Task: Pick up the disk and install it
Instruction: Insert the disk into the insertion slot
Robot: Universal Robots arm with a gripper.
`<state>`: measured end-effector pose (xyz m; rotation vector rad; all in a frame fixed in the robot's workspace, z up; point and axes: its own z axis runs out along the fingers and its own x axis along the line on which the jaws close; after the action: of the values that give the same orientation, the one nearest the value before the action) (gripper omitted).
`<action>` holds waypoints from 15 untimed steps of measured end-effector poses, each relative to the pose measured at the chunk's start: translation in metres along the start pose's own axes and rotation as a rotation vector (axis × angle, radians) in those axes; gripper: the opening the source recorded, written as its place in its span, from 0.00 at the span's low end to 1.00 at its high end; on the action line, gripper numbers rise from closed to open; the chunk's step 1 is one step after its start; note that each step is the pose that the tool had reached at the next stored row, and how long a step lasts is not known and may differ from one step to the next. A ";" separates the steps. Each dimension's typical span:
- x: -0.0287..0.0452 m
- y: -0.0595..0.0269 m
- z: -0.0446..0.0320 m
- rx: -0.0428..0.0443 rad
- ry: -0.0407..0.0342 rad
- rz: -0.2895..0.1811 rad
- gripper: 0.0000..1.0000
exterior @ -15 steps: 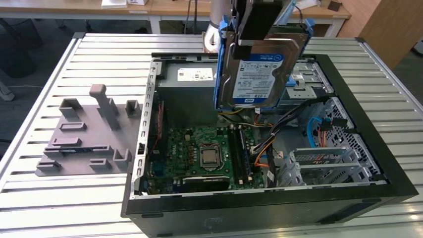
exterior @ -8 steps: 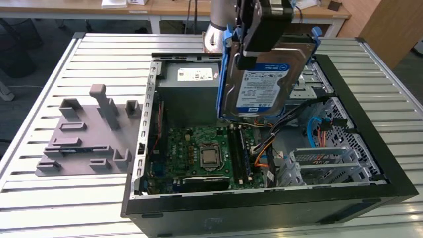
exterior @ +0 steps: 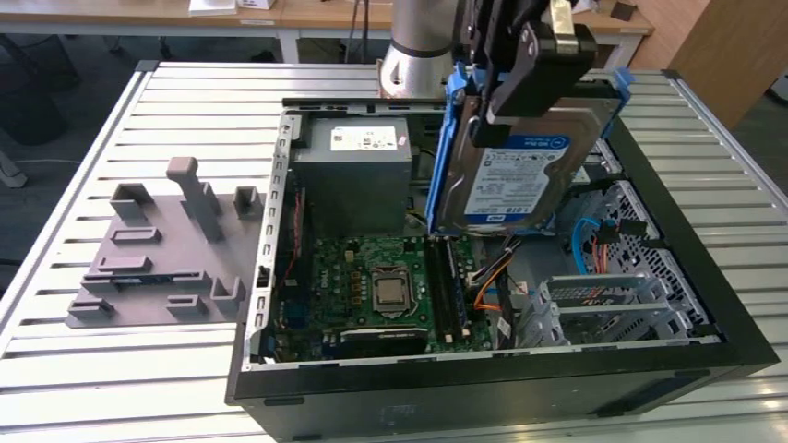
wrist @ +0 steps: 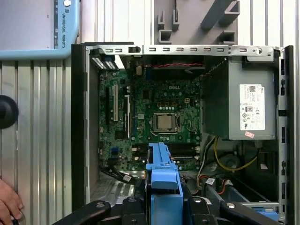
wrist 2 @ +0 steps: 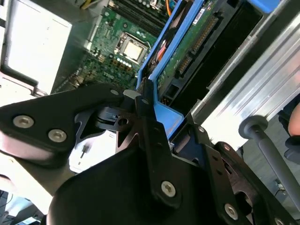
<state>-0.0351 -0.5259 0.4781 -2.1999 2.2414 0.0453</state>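
Note:
The disk (exterior: 515, 175), a silver hard drive with a blue-and-white label and a blue bracket round its edges, hangs on edge above the open computer case (exterior: 493, 388). My gripper (exterior: 523, 69) is shut on its upper end, black fingers (exterior: 495, 97) clamped on either face. In the second wrist view the disk's green circuit-board side (wrist 2: 187, 44) points down into the case between the gripper (wrist 2: 150, 117) links. The first wrist view looks down the blue bracket's edge (wrist: 161, 173) at the motherboard (wrist: 154, 122) below.
Inside the case sit a grey power supply box (exterior: 357, 175), the motherboard (exterior: 376, 286) and a metal drive cage (exterior: 610, 309) with orange and blue cables. A grey fixture plate (exterior: 161, 249) lies on the slatted table at the exterior view's left. A person's hand (wrist: 7, 204) rests beside the case.

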 end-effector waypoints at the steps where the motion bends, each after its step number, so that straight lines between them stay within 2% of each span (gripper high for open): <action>1: 0.0045 -0.0001 0.0004 -0.0001 0.0002 0.000 0.36; 5: 0.0228 -0.0006 0.0033 0.0000 0.0001 0.000 0.36; 8: 0.0323 -0.0037 0.0048 0.0000 0.0001 0.000 0.36; 10: 0.0347 -0.0099 0.0057 0.0000 0.0001 0.000 0.36; 15: 0.0357 -0.0323 0.0075 -0.0001 0.0003 0.000 0.36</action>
<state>-0.0036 -0.5620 0.4692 -2.2001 2.2416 0.0450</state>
